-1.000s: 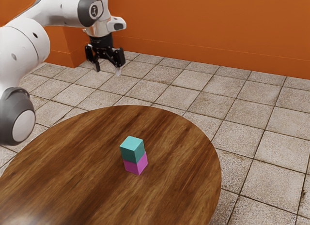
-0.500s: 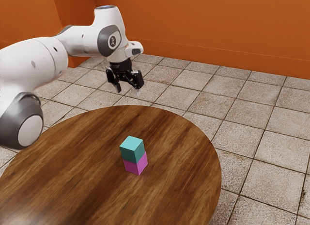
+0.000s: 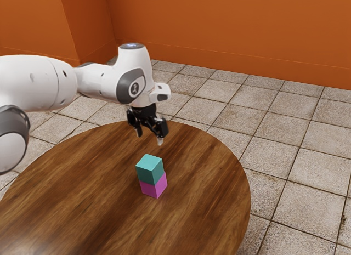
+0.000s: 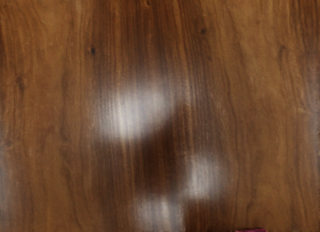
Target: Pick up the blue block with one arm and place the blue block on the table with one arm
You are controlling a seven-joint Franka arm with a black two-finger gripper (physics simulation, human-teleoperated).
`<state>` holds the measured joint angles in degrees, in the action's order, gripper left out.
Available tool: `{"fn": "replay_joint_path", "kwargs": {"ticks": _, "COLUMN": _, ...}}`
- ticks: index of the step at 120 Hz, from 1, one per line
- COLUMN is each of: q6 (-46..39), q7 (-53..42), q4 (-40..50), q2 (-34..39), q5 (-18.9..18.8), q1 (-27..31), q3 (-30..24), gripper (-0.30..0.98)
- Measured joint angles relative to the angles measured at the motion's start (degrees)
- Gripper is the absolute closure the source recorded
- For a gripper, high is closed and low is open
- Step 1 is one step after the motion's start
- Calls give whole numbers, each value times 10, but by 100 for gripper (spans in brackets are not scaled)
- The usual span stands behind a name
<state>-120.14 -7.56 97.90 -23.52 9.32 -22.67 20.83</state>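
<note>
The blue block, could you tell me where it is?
Slightly toward the exterior view's left, the blue block sits atop the pink block on the table, lower than the gripper.

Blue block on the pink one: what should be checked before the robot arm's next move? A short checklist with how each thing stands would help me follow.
1. Gripper open and empty: ok.
2. Blue block free on top, nothing resting on it: ok.
3. Pink block standing on the table beneath it: ok.
4. Bare table beside the blocks for setting the blue one down: ok.
5. Gripper lined up directly above the blue block: not ok.
6. Fingers on either side of the blue block, ready to close: not ok, they are above it.
</note>
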Motion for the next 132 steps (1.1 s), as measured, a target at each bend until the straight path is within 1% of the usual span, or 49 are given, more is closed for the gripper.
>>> {"fn": "replay_joint_path", "kwargs": {"ticks": 17, "q6": -21, "q7": 8, "q4": 47, "q2": 22, "q5": -12, "q1": -17, "q3": 0, "gripper": 2}}
{"fn": "replay_joint_path", "kwargs": {"ticks": 30, "q6": -33, "q7": 15, "q4": 63, "q2": 34, "q5": -20, "q1": -29, "q3": 0, "gripper": 2}}
{"fn": "replay_joint_path", "kwargs": {"ticks": 100, "q6": -50, "q7": 52, "q4": 161, "q2": 123, "q5": -39, "q1": -72, "q3": -1, "gripper": 2}}
{"fn": "replay_joint_path", "kwargs": {"ticks": 132, "q6": -67, "q7": 65, "q4": 201, "q2": 129, "q5": -44, "q1": -75, "q3": -1, "gripper": 2}}
